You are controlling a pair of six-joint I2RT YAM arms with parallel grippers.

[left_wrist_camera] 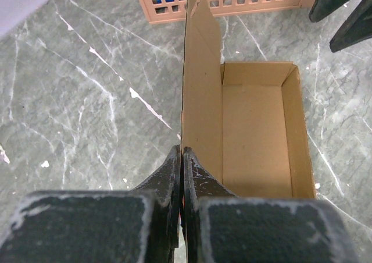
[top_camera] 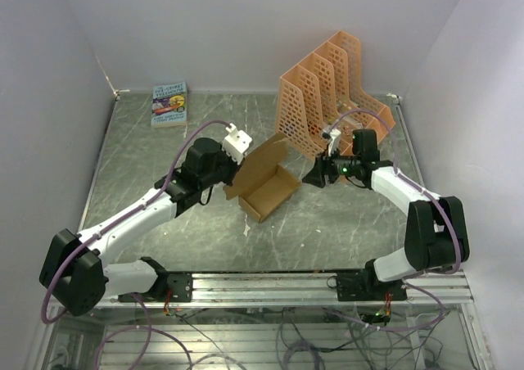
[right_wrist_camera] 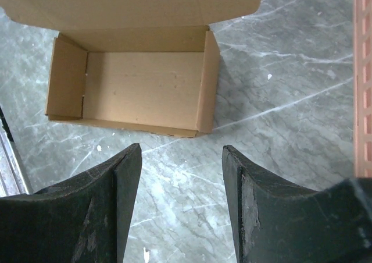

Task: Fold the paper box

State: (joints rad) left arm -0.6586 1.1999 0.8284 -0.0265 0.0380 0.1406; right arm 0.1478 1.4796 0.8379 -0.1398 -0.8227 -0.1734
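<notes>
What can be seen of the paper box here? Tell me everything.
The box is plain tan cardboard, unprinted, formed into a shallow rectangular tray with four upright walls and nothing inside. Its lid, a long flap with a tabbed end, stands upright along one long side. It sits flat on the grey table, near the middle, in front of the orange rack. The left gripper is shut on the lid's edge; the right gripper, open, hangs clear of it.

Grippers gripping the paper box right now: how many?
1. The left gripper is shut on the upright lid flap of the paper box. The right gripper is open on the box's other side, apart from it and holding nothing.
</notes>
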